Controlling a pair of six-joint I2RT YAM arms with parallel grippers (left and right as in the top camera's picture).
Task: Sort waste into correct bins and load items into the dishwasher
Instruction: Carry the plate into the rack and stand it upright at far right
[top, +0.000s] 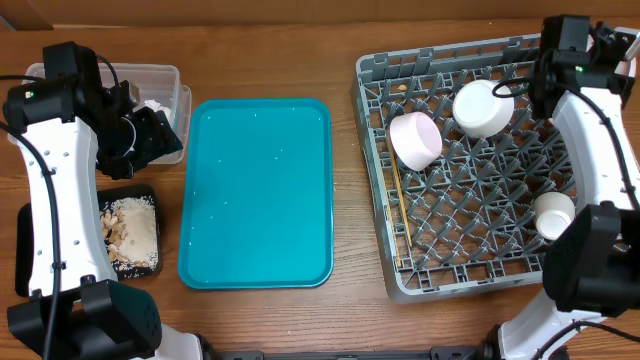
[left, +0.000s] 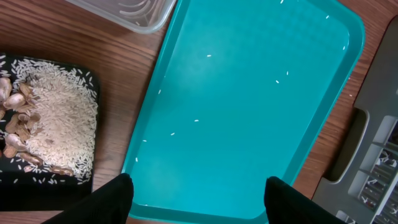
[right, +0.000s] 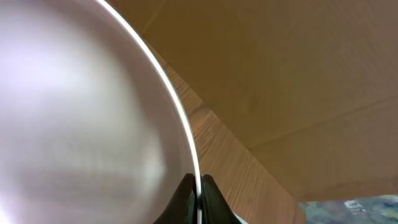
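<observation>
As right tool (right: 198, 185) pinches dish (right: 74, 106) at rack (top: 470, 230), left tool (left: 199, 202) wide; rice specks (left: 196, 120) left on tray (left: 249, 137).

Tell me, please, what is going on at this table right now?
The right gripper is shut on the rim of a round white dish near the grey dish rack, where white bowls and chopsticks already sit. The left gripper hangs open and empty over the teal tray, which holds only stray rice grains. A heap of rice and peanut shells lies in the black tray.
</observation>
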